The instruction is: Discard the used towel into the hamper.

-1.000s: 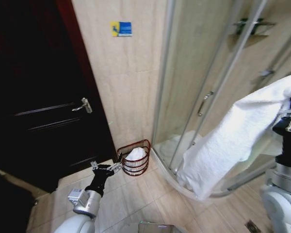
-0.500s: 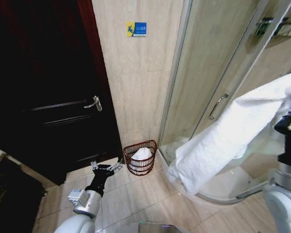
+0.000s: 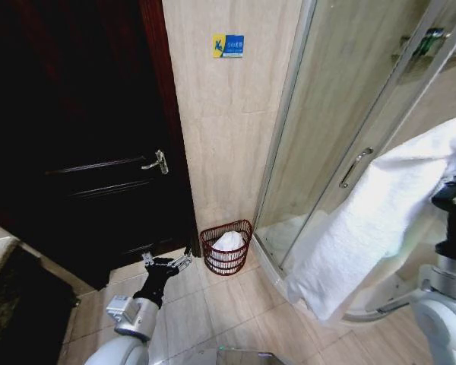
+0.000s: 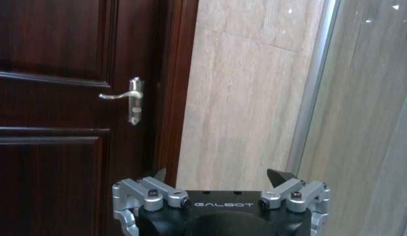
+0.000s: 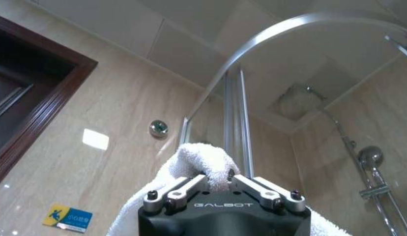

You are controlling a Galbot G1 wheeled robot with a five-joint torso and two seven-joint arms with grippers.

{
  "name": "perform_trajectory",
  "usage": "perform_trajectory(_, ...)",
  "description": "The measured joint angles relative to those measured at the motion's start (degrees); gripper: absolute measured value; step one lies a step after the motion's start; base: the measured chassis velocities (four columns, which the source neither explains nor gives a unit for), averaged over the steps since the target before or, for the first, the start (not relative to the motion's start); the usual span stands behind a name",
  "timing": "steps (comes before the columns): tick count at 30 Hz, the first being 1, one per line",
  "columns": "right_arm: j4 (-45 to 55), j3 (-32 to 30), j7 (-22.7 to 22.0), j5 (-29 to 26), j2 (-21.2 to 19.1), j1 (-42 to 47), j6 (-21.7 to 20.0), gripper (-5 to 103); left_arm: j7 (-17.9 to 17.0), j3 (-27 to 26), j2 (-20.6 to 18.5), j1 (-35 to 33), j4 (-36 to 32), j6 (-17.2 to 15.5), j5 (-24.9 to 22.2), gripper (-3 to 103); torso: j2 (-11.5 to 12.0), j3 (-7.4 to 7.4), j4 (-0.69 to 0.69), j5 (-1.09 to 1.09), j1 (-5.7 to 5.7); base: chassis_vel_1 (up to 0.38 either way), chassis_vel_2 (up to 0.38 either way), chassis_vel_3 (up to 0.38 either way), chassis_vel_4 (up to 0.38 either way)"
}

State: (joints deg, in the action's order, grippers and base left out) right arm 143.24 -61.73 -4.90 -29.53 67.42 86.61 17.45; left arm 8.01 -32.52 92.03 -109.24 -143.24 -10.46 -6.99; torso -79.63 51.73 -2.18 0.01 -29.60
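One towel [image 3: 368,228] in hand, one hamper [image 3: 227,248] on the floor, not yet joined.

Item: white towel, pinched at its top edge in my right gripper [image 5: 215,181], held high at my right, its length hanging down and slanting toward the left. Item: hamper, low against the tiled wall [image 3: 228,137] between the dark door [image 3: 83,144] and the shower glass [image 3: 349,114], some white cloth already in it; it lies forward, down and left of the towel. Left gripper [image 3: 167,263], fingers apart and empty, sits nearer, just beside the hamper.
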Motion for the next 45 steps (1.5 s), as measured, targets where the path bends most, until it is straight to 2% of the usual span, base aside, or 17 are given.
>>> perform_trajectory(10,0.0,0.9,-2.6,0.9,0.0,0.1,0.1,2,0.0,0.0,0.0,0.0,0.0,0.0,0.0,100,0.0,0.0,0.0,-0.01,0.0,0.0,0.0,0.0,0.0)
perform_trajectory(22,0.0,1.0,-2.7,1.6,0.2,0.1,0.6,2,0.0,0.0,0.0,0.0,0.0,0.0,0.0,100,0.0,0.0,0.0,0.0,0.0,0.06,0.062,0.068,0.064)
perform_trajectory(31,0.0,0.7,-5.5,4.9,0.4,0.3,-0.8,2,0.0,0.0,0.0,0.0,0.0,0.0,0.0,100,0.0,0.0,-0.01,0.0,0.0,0.109,0.114,0.109,0.104)
perform_trajectory(45,0.0,0.9,-4.8,4.9,0.4,0.2,-1.9,2,0.0,0.0,0.0,0.0,0.0,0.0,0.0,100,0.0,0.0,-0.02,-0.01,0.0,0.096,0.096,0.101,0.097)
